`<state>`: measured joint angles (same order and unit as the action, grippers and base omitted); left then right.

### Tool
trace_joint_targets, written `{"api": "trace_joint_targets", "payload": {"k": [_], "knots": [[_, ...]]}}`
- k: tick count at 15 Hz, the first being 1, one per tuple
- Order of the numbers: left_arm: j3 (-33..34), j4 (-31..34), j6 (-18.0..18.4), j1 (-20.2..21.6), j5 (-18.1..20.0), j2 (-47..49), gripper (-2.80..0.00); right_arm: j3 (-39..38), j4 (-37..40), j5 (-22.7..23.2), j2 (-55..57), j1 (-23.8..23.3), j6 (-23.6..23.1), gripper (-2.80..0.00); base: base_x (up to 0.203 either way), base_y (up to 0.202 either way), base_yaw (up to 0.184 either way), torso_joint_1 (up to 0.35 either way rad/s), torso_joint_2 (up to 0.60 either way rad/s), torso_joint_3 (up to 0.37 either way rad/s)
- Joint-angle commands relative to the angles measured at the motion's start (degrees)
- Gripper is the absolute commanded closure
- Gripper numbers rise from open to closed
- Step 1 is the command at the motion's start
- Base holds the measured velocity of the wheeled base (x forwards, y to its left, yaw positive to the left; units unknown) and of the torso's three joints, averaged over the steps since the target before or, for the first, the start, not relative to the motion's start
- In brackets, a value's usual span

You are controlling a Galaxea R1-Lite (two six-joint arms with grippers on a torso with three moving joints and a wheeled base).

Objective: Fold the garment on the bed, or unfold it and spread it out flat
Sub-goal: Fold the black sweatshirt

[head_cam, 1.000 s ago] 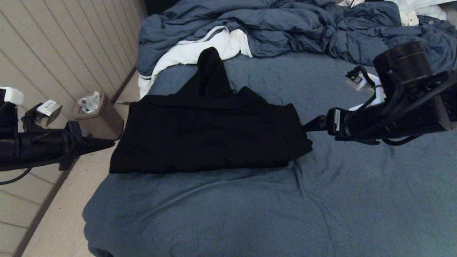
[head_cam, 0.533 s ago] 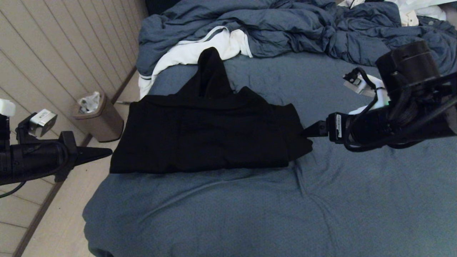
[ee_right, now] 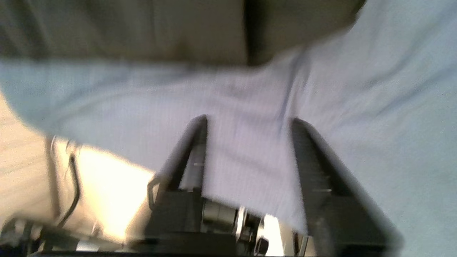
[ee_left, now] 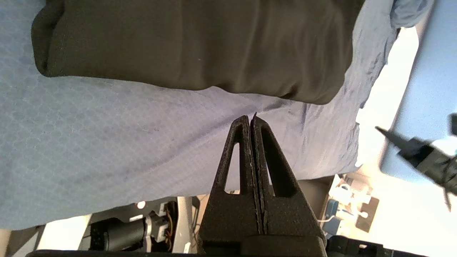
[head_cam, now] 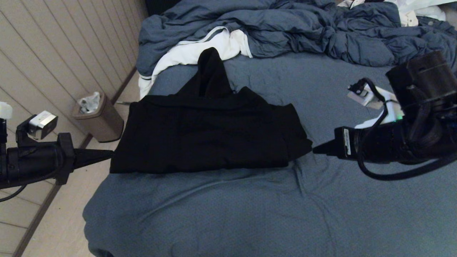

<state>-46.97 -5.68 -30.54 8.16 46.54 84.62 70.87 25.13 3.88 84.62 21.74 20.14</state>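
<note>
Lying folded into a broad black block on the bed (head_cam: 250, 214), close to its left edge, hood (head_cam: 210, 71) pointing toward the heaped duvet (head_cam: 285, 28) and the white cloth (head_cam: 200, 50): the garment (head_cam: 207, 139). Flanked by both arms.

At the left end, reaching in from over the floor: the left gripper (head_cam: 107, 154) (ee_left: 251, 119), jaws pressed tight together, holding nothing, tip near the fabric's lower left corner and, judging by the wrist view, just clear of it.

At the right end, low over the sheet: the right gripper (head_cam: 316, 150) (ee_right: 248, 119), jaws apart with only bedding between them, tip just beside the bulging right corner, not yet on it.

Likely trouble on the right: closing short of the cloth and pinching slate-blue sheet instead, then dragging a ridge of bedding under the fold. Also possible: catching only the top layer of that thick corner and peeling the stack open unevenly.

Likely trouble on the left: pushing in with shut jaws, shoving and rumpling the edge rather than gripping it, perhaps nudging cloth toward the drop-off above the waste bin (head_cam: 100, 117).

Further hazard: pulling at one end alone, skewing the whole block. Layer order at either corner impossible to read, black on black.
</note>
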Motion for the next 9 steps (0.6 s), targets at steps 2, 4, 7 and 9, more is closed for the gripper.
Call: {"api": "trace_joint_targets", "payload": {"k": [2, 4, 7, 9], "knots": [[-0.55, -1.75, -0.22, 0.08, 0.16, 3.27, 0.00, -2.42, -1.48, 3.41, -1.68, -0.49, 0.42, 0.00, 0.000, 0.000, 0.000, 0.000, 0.00, 0.000], [0.16, -2.11, -0.49, -0.12, 0.43, 3.69, 0.00, -2.11, -1.66, 3.34, -1.16, -0.47, -0.40, 0.00, 0.000, 0.000, 0.000, 0.000, 0.00, 0.000], [0.39, -2.32, -0.31, -1.12, 0.57, 4.50, 0.00, -1.34, -1.57, 3.39, 0.53, -0.39, -0.39, 0.00, 0.000, 0.000, 0.000, 0.000, 0.00, 0.000], [0.76, -2.32, -0.38, -1.12, 0.57, 3.64, 0.00, -0.18, -1.66, 3.52, 0.94, -0.47, -0.22, 0.00, 0.000, 0.000, 0.000, 0.000, 0.00, 0.000]]}}
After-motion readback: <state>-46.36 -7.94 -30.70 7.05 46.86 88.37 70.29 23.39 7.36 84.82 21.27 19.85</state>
